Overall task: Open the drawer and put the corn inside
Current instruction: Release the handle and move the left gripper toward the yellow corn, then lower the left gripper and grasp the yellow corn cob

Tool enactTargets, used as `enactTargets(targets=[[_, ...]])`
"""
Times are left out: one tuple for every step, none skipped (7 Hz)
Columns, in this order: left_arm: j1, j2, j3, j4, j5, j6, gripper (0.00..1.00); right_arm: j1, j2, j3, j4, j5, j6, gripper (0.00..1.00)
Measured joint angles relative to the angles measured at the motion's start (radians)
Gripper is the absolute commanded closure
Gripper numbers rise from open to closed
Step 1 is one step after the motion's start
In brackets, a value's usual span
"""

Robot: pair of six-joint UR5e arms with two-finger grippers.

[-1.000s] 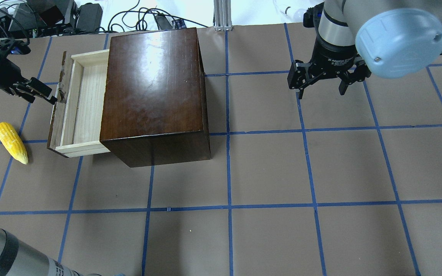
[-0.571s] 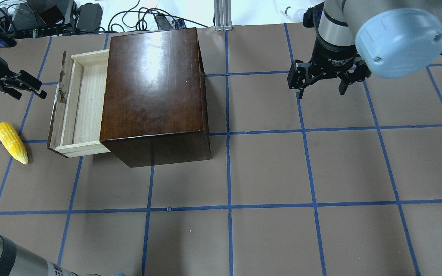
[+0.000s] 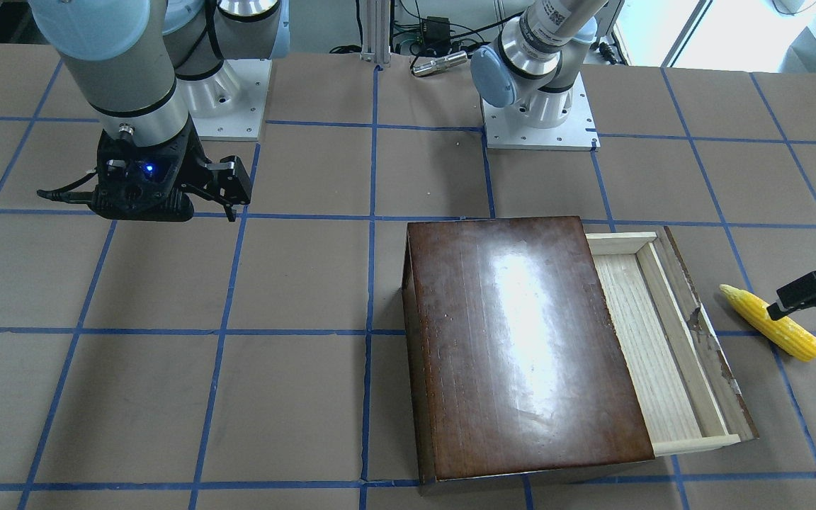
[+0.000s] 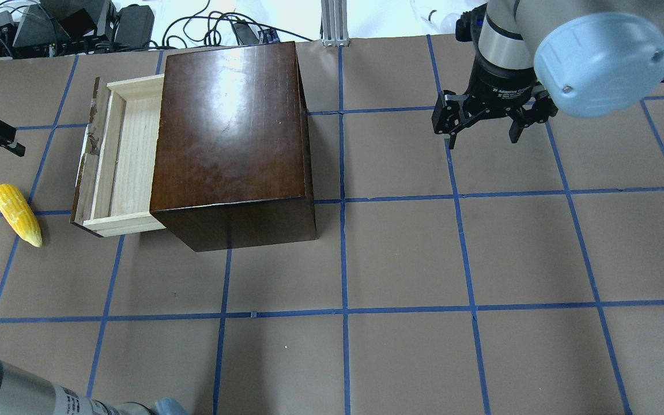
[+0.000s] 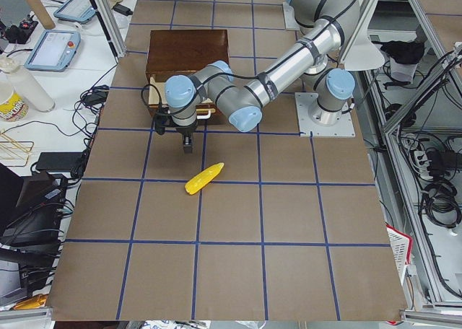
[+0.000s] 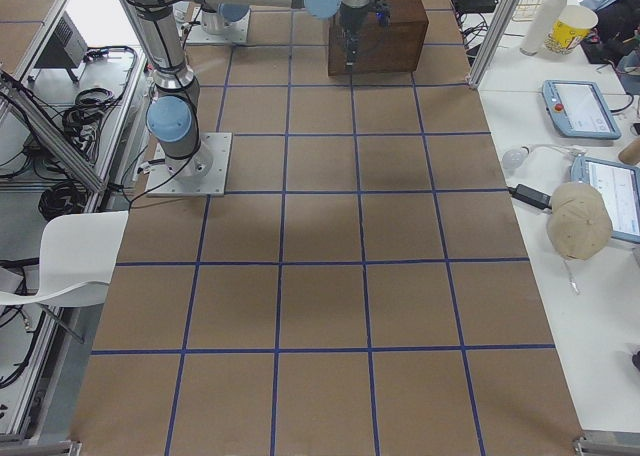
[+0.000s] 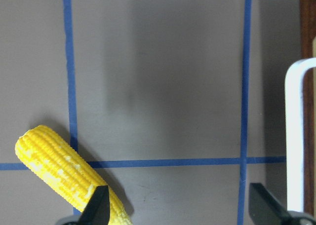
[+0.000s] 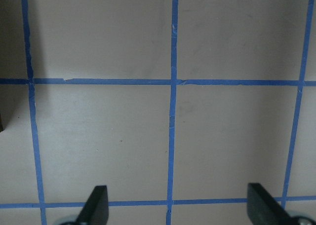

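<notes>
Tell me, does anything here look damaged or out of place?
The drawer has a chipped dark front panel with pale worn patches. The corn lies on the table beside it, not inside.

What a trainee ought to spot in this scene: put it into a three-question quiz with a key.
1. True or false: the corn lies inside the drawer.
2. The left gripper is: A) open and empty, near the corn; B) shut on the corn; C) shut on the drawer's handle.
3. Fill the gap: the drawer of the dark box is pulled ____, while the right gripper hangs open, far from it.
Key: 1 false, the corn lies on the table beside the drawer front; 2 A; 3 open.
</notes>
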Motion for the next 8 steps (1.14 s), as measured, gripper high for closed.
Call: enactTargets(targets=[[0.018, 0.0, -0.002, 0.002, 0.0, -0.058, 0.0, 0.0, 0.0, 0.0, 0.0, 0.0, 0.0, 0.0], [0.028, -0.006, -0.008, 0.012, 0.004, -0.118, 0.0, 0.0, -0.001, 0.0, -0.001, -0.001, 0.0, 0.0], [0.032, -0.016, -0.017, 0.034, 0.031, -0.172, 0.0, 0.0, -0.001, 0.0, -0.001, 0.0, 0.0, 0.0], [0.033, -0.024, -0.032, 0.067, 0.085, -0.215, 0.0, 0.0, -0.001, 0.0, -0.001, 0.0, 0.0, 0.0], [0.034, -0.029, -0.055, 0.105, 0.117, -0.249, 0.0, 0.0, 0.0, 0.0, -0.001, 0.0, 0.0, 0.0], [0.034, -0.034, -0.09, 0.16, 0.131, -0.294, 0.0, 0.0, 0.0, 0.0, -0.001, 0.0, 0.0, 0.0], [0.034, -0.041, -0.132, 0.236, 0.136, -0.351, 0.0, 0.0, 0.0, 0.0, -0.001, 0.0, 0.0, 0.0], [0.035, -0.05, -0.171, 0.308, 0.138, -0.409, 0.0, 0.0, 0.0, 0.0, -0.001, 0.0, 0.0, 0.0]])
